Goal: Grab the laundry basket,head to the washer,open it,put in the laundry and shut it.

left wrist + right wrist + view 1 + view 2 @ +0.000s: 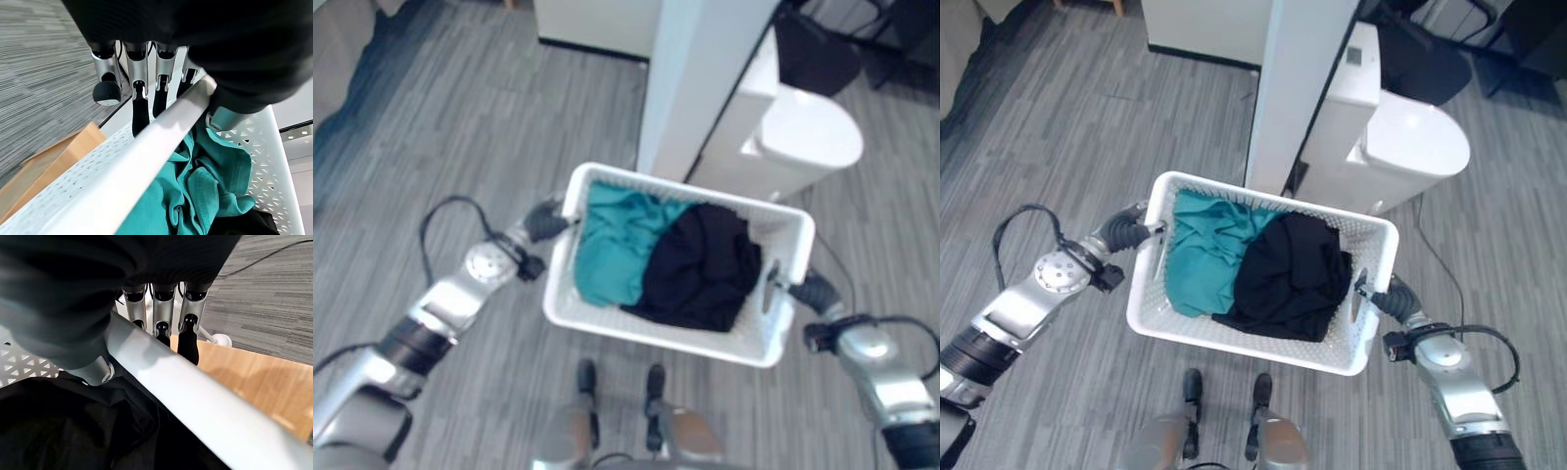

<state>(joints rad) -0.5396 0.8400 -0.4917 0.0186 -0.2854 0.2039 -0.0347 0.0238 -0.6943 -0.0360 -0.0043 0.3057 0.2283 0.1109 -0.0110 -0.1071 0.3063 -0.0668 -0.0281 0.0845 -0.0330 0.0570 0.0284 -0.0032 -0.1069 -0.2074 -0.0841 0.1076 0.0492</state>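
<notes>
Grey plank flooring (pixel 1116 127) is stretching out on the left and far left, leaving open room there, while a tall pale panel (pixel 1298 88) and a white toilet (pixel 1400 147) are standing just beyond the far right edge of the basket. The white laundry basket (pixel 1234 338) is hanging above the floor between the two arms, its far rim sitting close to the foot of the panel. Inside it, a teal garment (pixel 1200 250) is lying on the left side and a black garment (pixel 1293 279) is bunching up on the right, partly overlapping the teal one. The left hand (pixel 142 73) is curling its fingers over the basket's left rim, gripping it. The right hand (pixel 161 308) is wrapping its fingers round the right rim, thumb pressing inside.
</notes>
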